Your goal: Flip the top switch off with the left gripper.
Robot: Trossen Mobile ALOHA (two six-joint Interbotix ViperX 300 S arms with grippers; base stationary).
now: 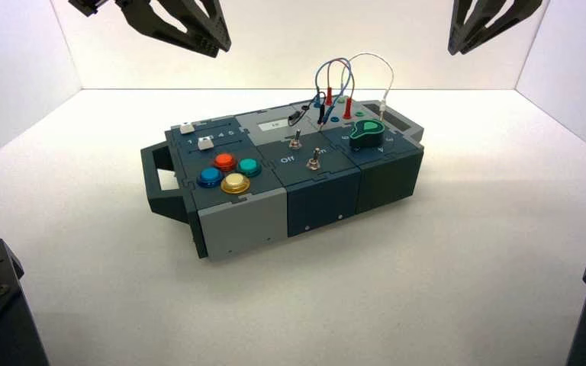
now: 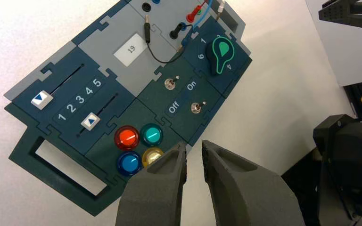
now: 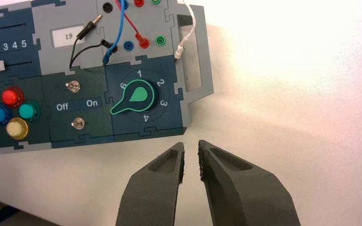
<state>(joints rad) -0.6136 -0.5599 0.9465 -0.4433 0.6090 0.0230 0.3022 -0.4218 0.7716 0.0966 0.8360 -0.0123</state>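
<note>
Top switch: the silver metal toggle (image 2: 170, 84), rear one of a matching pair on the dark middle panel of the box (image 1: 248, 202), its lever leaning toward "On" in the left wrist view.
Lettering: white "Off" (image 2: 174, 107) and "On" (image 2: 191, 85), just ahead of the top switch.
Twin toggle: a second silver switch (image 2: 196, 108), ahead of the top switch across the lettering, and not the one called for.
Display: a pale window reading "19" (image 2: 131, 49), behind the top switch on the grey panel.
Green knob: the rotary dial (image 1: 367, 133), to the right of the top switch.
Buttons: red (image 1: 225, 162), green (image 1: 249, 167), blue (image 1: 210, 177) and yellow (image 1: 236, 183), clustered to the left of the top switch.
Left gripper: poised above and to the left of the top switch, well apart from it, fingers slightly parted with nothing between them.
Right gripper: parked well to the right of the top switch, its fingers a narrow gap apart, holding nothing.
Step in hand: the start, by all appearances, with the approach still to be made.
Next move: the left gripper should come down on the "On" side of the top switch and push the lever toward "Off", clearing the twin.
</note>
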